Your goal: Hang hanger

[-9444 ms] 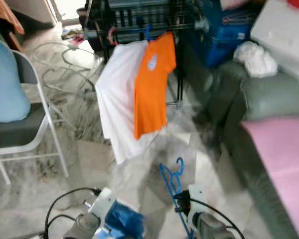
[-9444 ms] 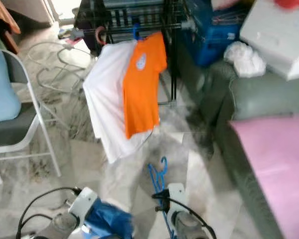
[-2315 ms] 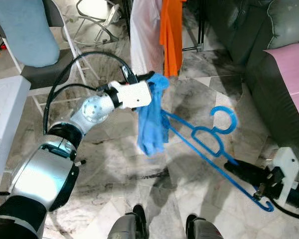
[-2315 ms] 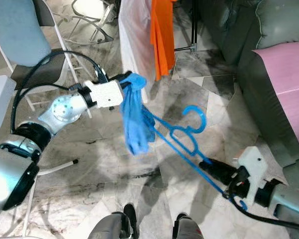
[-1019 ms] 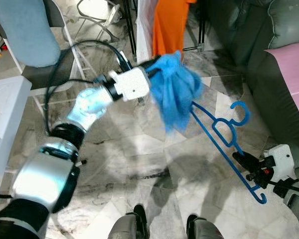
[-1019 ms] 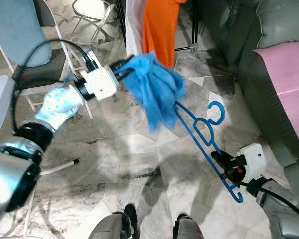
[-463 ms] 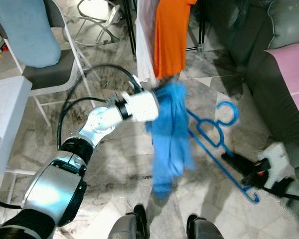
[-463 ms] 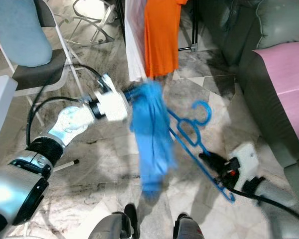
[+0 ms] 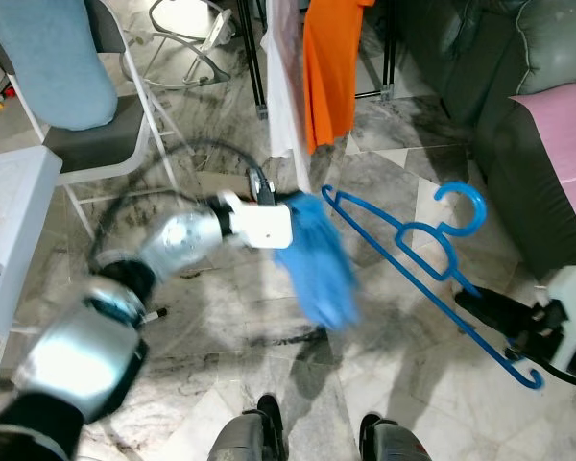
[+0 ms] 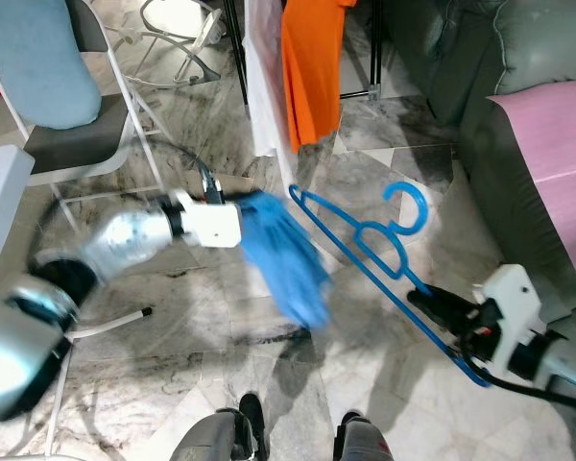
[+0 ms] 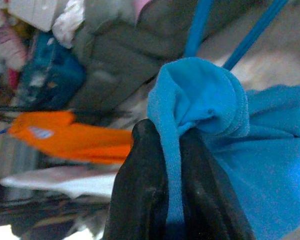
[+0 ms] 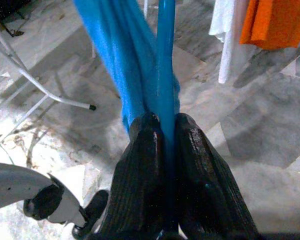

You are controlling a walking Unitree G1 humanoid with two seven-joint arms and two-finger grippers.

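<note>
The left gripper (image 11: 172,150) pinched the blue shirt (image 9: 322,269) beside the blue hanger (image 9: 432,264), which the right gripper (image 12: 162,130) squeezed high over the floor, probably to dress it.

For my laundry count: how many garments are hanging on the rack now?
2: an orange shirt and a white shirt to its left, side by side. More may be hidden above the picture's edge. The blue cloth is in the left gripper, not hung.

Open marble floor (image 9: 221,317) lies ahead; folding chair (image 9: 96,144) left, sofa (image 9: 518,163) right, hanging shirts (image 9: 312,67) beyond.
</note>
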